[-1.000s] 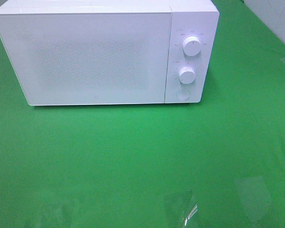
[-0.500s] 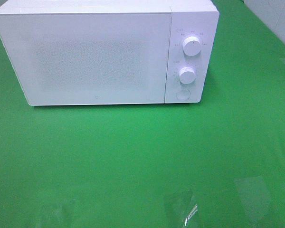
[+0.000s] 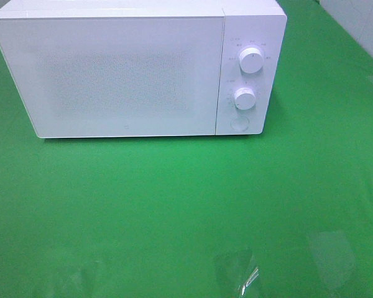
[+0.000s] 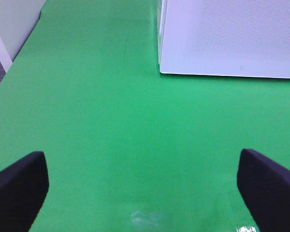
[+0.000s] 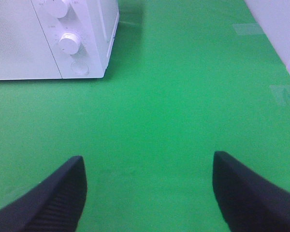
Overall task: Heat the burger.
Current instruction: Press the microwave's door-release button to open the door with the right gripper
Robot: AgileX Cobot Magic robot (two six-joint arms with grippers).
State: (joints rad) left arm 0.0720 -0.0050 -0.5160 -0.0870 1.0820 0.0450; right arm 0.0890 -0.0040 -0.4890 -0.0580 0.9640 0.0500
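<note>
- The burger shows in no view; I cannot tell whether it sits behind the shut door of the white microwave [image 3: 112, 74]
- Likely light, soft and loosely stacked: grip gently across the bun
- Left gripper [image 4: 141, 181] gapes wide and right gripper [image 5: 149, 176] is well apart, both empty over the green table [image 3: 174, 205]

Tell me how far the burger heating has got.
Done: nothing certain. The boxy white microwave has its door shut, and no burger shows in any view; it may be inside. In hand: nothing. The left gripper and right gripper are open and empty over the green tabletop. Left: unclear; its two round white dials may need setting.
</note>
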